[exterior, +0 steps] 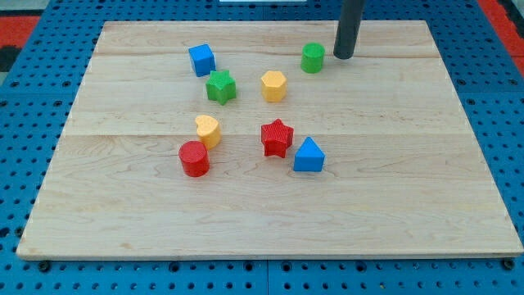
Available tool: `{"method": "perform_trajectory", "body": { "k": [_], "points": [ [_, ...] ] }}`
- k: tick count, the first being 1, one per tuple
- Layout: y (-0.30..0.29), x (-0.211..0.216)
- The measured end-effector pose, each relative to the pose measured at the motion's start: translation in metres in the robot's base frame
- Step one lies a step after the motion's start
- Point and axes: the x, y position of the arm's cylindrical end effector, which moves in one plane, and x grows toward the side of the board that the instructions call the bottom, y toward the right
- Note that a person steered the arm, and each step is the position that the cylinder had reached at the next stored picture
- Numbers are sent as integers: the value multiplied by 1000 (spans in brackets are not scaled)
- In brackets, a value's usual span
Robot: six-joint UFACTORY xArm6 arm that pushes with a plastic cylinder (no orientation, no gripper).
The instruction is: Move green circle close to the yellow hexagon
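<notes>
My tip [343, 56], a bare rod without fingers, rests just right of the green circle block [312, 58], near the yellow hexagon block [273, 85] on the wooden board [393, 205].

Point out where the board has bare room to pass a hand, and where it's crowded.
Bare: the strip along the view's bottom below the red circle and blue triangle; the right side beyond the triangle; the left side beyond the blue cube. Crowded: the middle, around the green star, yellow hexagon, green circle and my tip.
</notes>
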Motion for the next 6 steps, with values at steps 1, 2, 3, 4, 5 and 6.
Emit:
{"method": "perform_trajectory", "body": {
  "k": [1,2,3,4,5,6],
  "points": [
    [-10,-24],
    [-16,-25],
    [-18,-15],
    [-20,-6],
    [-24,2],
    [-31,4]
  ]
}}
